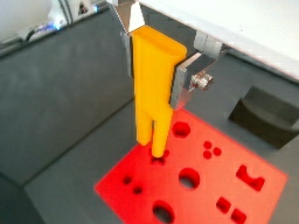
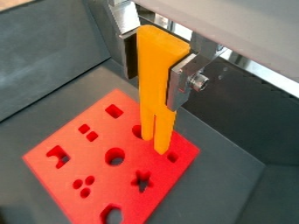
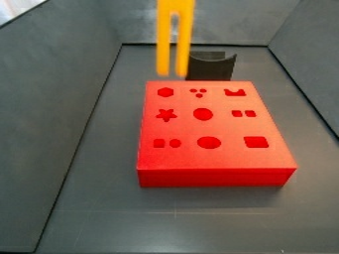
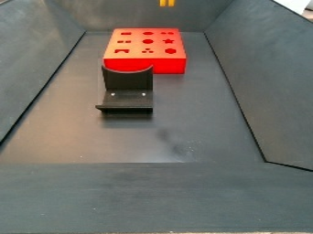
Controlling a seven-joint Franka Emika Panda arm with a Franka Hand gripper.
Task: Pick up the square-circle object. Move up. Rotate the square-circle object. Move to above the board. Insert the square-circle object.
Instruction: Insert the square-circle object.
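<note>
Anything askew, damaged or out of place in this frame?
Nothing stands out. The gripper holds the orange bar upright, prongs down, above the red board. The board lies flat and intact, and the fixture stands on the floor beside it.

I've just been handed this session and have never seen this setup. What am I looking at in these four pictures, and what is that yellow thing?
It is one robot arm with a two-finger gripper, working inside a dark grey bin. Two pictures come from cameras on the arm's wrist, looking down past the gripper. The other two come from fixed cameras beside the bin.

The gripper is shut on the square-circle object, a long orange-yellow bar. It hangs upright with its two prongs pointing down, above the board. The side views show only the bar's lower part, up in the air; the gripper is out of those frames.

The board is a flat red block with shaped holes: star, circles, squares. Beside it on the floor stands the fixture, a dark L-shaped bracket that belongs to the rig.

The bar is not yet inserted.
</note>
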